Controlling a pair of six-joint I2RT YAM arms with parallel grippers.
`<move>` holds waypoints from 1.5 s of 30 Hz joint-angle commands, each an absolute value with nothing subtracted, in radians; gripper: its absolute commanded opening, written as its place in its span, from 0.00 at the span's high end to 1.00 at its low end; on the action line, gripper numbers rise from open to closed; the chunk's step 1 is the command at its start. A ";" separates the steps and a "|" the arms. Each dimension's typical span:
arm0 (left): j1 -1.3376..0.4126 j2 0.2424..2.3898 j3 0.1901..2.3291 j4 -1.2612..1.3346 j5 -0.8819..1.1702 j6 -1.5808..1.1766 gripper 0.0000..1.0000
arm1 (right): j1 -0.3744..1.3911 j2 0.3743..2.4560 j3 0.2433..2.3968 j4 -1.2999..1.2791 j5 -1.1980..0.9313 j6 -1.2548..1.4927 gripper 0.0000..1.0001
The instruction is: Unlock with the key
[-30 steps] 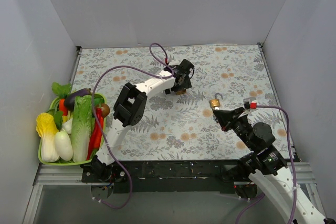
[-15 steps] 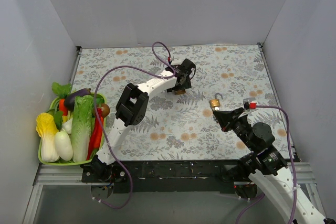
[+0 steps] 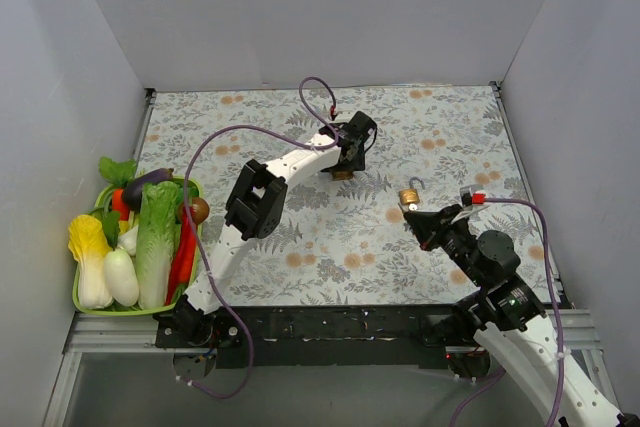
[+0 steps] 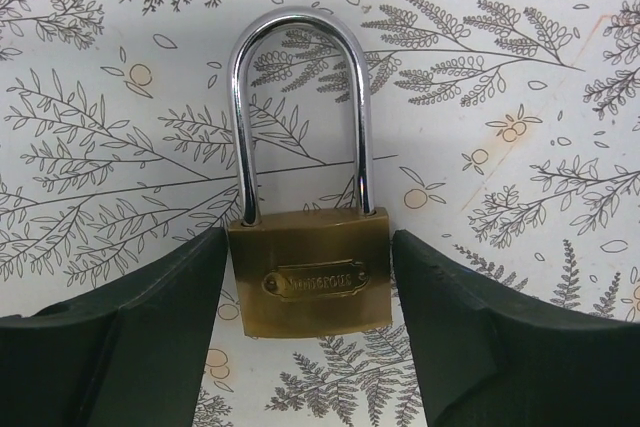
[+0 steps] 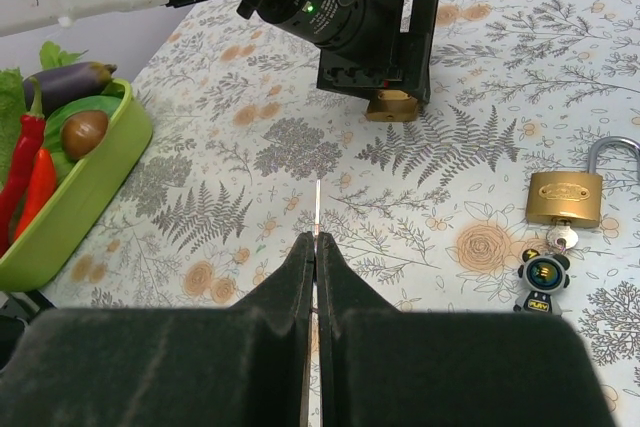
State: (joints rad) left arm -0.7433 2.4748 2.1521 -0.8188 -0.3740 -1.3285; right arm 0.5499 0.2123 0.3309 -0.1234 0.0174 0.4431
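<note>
A brass padlock (image 4: 308, 272) with a long steel shackle lies flat on the floral table. My left gripper (image 4: 308, 237) straddles its body: the left finger touches the side and a thin gap shows at the right finger. From above, that padlock (image 3: 343, 174) peeks out under the left gripper (image 3: 352, 147). My right gripper (image 5: 316, 239) is shut on a key (image 5: 317, 209), whose thin blade sticks out edge-on past the fingertips. A second brass padlock (image 5: 565, 197) lies at the right with a silver-headed key (image 5: 540, 282) in its keyhole.
A green tray (image 3: 76, 303) of vegetables sits at the table's left edge. Grey walls enclose the table on three sides. Purple cables loop above the left arm (image 3: 255, 202). The second padlock (image 3: 410, 193) lies just beyond my right gripper (image 3: 414, 217).
The left jaws have narrowed around the brass padlock, and the left wrist has shifted slightly right and away. The right arm holds still.
</note>
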 commanded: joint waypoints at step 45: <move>-0.739 1.803 1.054 -0.048 0.023 -1.924 1.00 | 0.587 0.589 0.123 0.409 -0.152 0.472 0.99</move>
State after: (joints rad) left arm -0.7387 1.8915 1.1320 -0.1207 -0.0116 -1.8191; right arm 0.5602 0.5480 0.1413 0.2390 -0.1387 0.4576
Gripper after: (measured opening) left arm 0.573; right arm 0.031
